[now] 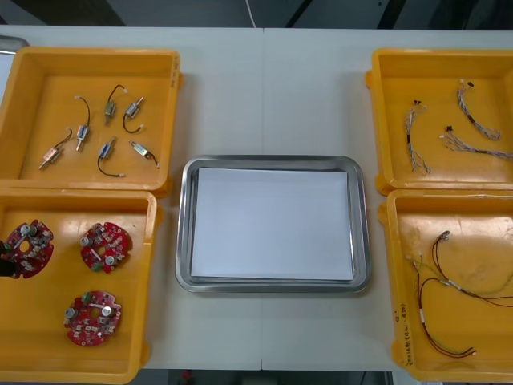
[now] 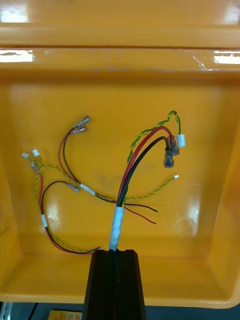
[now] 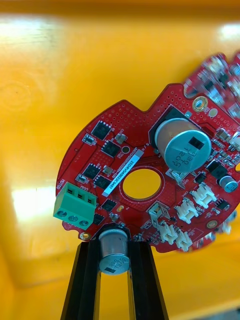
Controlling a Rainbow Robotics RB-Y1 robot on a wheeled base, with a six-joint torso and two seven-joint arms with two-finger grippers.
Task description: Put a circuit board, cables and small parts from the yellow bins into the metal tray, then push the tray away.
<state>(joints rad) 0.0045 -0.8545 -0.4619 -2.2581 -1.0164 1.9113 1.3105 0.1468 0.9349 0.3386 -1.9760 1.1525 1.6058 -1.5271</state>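
My left hand (image 3: pixel 114 250) is closed to the width of a silver can-shaped component (image 3: pixel 114 244) at the edge of a round red circuit board (image 3: pixel 127 127). It pinches the board there, over the floor of the near left yellow plastic bin (image 1: pixel 48 345), well apart from the shiny metal tray (image 1: pixel 186 241) in the middle of the light surface (image 1: pixel 264 96). The board looks light and stiff but fragile. I judge the can could lever on its solder, so the bare rim beside the green terminal block (image 3: pixel 75 202) would be a safer hold. My right hand (image 2: pixel 115 252) is nearly shut on the white-taped stem of a red, black and green-yellow cable (image 2: pixel 116 225), above the near right yellow bin (image 2: pixel 120 70). That cable is limp and light, so its loose ends may dangle and snag. The taped part gives the firmest grip.
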